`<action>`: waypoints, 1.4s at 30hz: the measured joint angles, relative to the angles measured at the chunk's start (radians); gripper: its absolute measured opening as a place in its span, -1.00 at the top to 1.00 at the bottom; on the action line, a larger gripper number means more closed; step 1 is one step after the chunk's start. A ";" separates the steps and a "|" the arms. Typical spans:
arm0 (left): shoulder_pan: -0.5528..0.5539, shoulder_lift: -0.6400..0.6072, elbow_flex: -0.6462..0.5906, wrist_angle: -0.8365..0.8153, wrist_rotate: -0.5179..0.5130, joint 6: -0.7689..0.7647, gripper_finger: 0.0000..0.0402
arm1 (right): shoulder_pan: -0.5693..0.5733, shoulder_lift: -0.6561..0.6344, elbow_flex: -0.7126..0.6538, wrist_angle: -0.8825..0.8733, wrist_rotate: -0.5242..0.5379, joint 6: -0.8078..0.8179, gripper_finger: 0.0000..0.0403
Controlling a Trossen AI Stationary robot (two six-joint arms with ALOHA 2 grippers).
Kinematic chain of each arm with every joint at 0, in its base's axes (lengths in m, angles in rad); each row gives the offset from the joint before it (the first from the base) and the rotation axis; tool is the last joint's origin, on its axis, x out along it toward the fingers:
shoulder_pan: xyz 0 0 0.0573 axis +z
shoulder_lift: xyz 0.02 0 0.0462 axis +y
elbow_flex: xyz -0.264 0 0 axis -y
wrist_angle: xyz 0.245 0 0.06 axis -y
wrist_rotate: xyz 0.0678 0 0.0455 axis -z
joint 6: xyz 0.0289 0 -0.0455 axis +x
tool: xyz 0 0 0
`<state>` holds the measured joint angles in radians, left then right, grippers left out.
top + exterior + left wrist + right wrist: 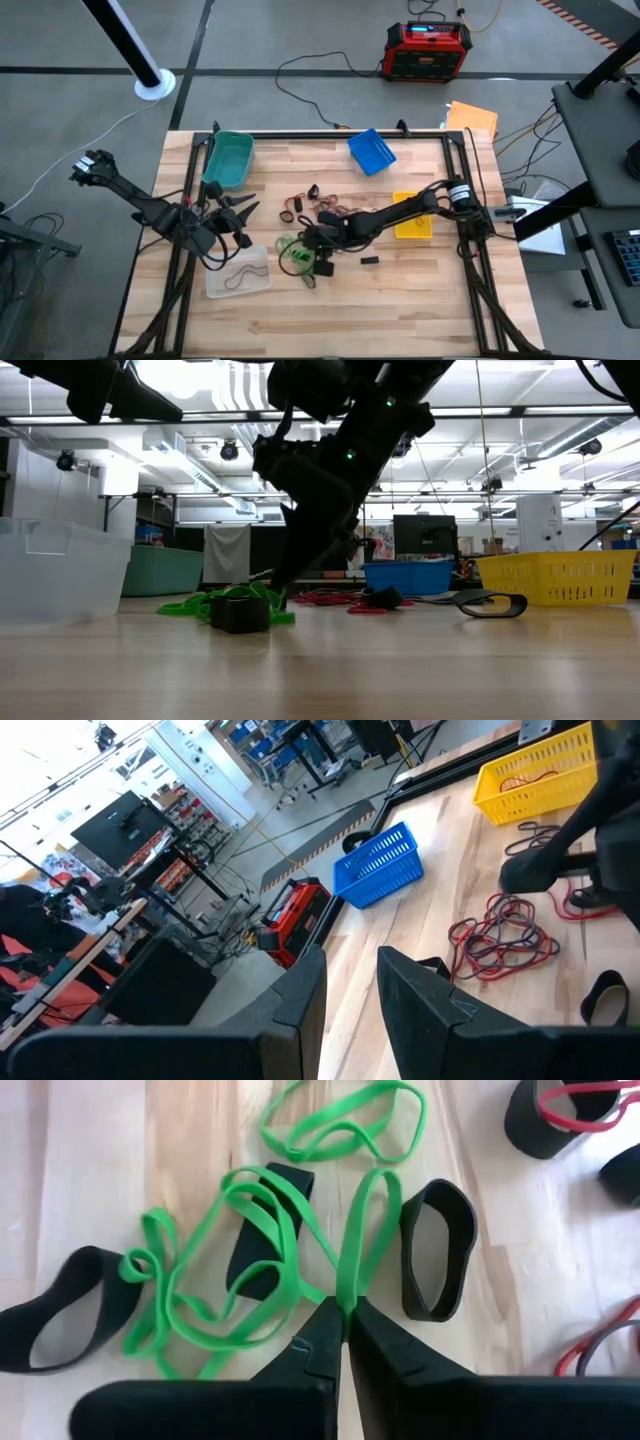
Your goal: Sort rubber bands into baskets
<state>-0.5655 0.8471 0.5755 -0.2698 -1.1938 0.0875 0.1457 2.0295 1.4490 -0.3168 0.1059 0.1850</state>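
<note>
Dark bands, clear basket point(238, 274), yellow basket point(412, 218) with red bands, right pincer point(345, 1320) clamped on green band point(352, 1240).

Right gripper point(345, 1320) pinches a green rubber band point(350, 1230); band's end hidden btwn the fingers. Black band point(45, 1325) beside it cut off by frame edge. Red bands point(600, 1345) past it also cut off. In high view, pile near gripper too small to separate.

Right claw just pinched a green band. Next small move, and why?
Probably lift straight up a little. The right claw is shut on one green rubber band that lies tangled with other green loops on the table, so a short raise should show whether it comes free alone.
</note>
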 joint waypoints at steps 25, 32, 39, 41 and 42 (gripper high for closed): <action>0.000 0.002 -0.002 0.005 0.000 0.000 0.61 | -0.298 -0.312 0.000 -0.420 0.474 -0.043 0.95; 0.000 0.002 -0.002 0.005 0.000 0.000 0.61 | -0.556 -0.315 0.000 -0.485 0.382 0.063 0.95; 0.000 0.002 -0.002 0.005 0.000 0.000 0.61 | -0.691 -0.310 -0.014 -0.500 0.157 0.159 0.85; 0.000 0.002 -0.002 0.005 0.000 0.000 0.61 | -0.703 -0.310 -0.014 -0.501 0.140 0.160 0.77; 0.000 0.002 -0.002 0.006 0.000 0.000 0.61 | -0.706 -0.310 -0.014 -0.501 0.134 0.161 0.71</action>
<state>-0.5655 0.8494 0.5735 -0.2642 -1.1938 0.0872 -0.5601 1.7195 1.4349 -0.8177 0.2395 0.3457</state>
